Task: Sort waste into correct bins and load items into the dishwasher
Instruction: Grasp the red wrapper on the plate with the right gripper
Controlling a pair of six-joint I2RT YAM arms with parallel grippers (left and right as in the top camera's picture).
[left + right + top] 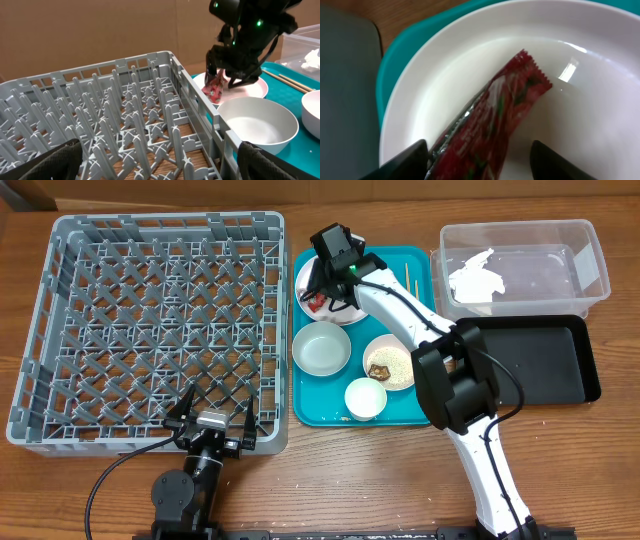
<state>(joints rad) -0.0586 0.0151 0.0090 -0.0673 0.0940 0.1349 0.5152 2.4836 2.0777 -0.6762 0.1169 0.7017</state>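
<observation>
The crumpled red-and-silver wrapper point(490, 125) lies on a small white plate point(590, 75) at the back of the teal tray point(410, 412). My right gripper point(479, 150) is down over it, open. The left finger touches the wrapper's edge and the right finger stands off it with a gap. From overhead the right gripper point(322, 292) covers most of the wrapper point(316, 302). The grey dishwasher rack point(150, 310) holds nothing. My left gripper point(213, 412) hovers wide open over the rack's front edge. An empty bowl point(321, 347), a rice bowl point(389, 362) with a brown lump, and a small cup point(365, 397) stand on the tray.
The chopsticks point(409, 277) lie at the tray's back right. A clear tub point(590, 265) at the far right holds crumpled white paper point(475, 277). In front of the tub is the black tray point(530, 365). My right arm stretches across the teal tray.
</observation>
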